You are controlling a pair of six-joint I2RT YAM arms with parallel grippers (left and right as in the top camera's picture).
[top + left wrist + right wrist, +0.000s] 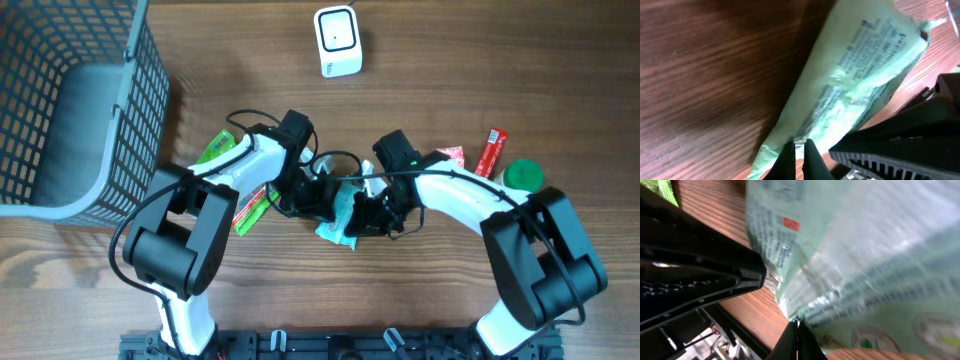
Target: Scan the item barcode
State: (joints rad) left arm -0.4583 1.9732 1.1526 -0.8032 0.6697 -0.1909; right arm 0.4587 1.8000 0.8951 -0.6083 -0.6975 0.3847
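we see the left gripper (799, 150) and right gripper (796, 332) angled inward to meet over the table (90, 290), each pinched tight on an edge of the pale green packet (860, 70) between them, its small print too blurred to read.

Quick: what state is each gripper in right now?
Left gripper: closed, pinching an edge of the pale green packet.
Right gripper: closed, also pinching an edge of that packet.

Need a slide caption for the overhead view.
Left gripper and right gripper each pinch the pale green packet between them; white scanner beyond, grey basket at left.
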